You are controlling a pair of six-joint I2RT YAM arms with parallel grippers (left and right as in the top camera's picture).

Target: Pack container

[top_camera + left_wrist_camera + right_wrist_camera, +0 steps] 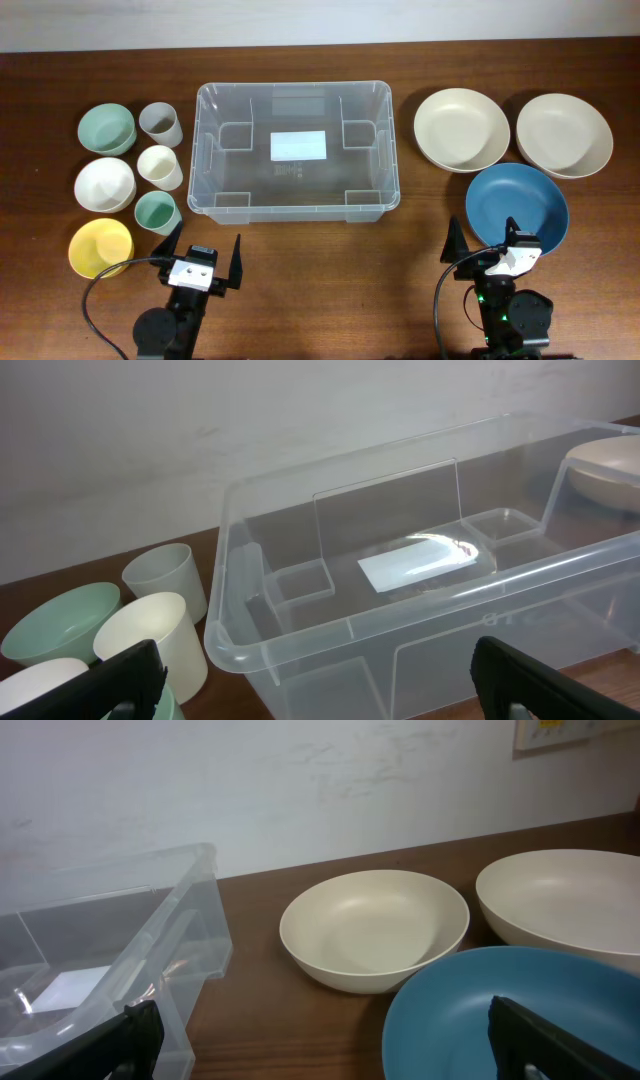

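The clear plastic container (pixel 296 150) stands empty at the table's middle, a white label on its base; it also shows in the left wrist view (pixel 420 590) and the right wrist view (pixel 110 960). My left gripper (pixel 204 262) is open and empty, near the front edge, in front of the container's left part. My right gripper (pixel 490 250) is open and empty at the near rim of the blue bowl (pixel 517 206). Left of the container are small bowls and cups; right of it are large bowls.
Left side: a green bowl (pixel 106 129), a white bowl (pixel 104 184), a yellow bowl (pixel 100 247), a grey cup (pixel 160 124), a cream cup (pixel 160 166), a green cup (pixel 157 212). Right side: two cream bowls (pixel 461 129) (pixel 563 134), a blue bowl. A wall stands behind the table.
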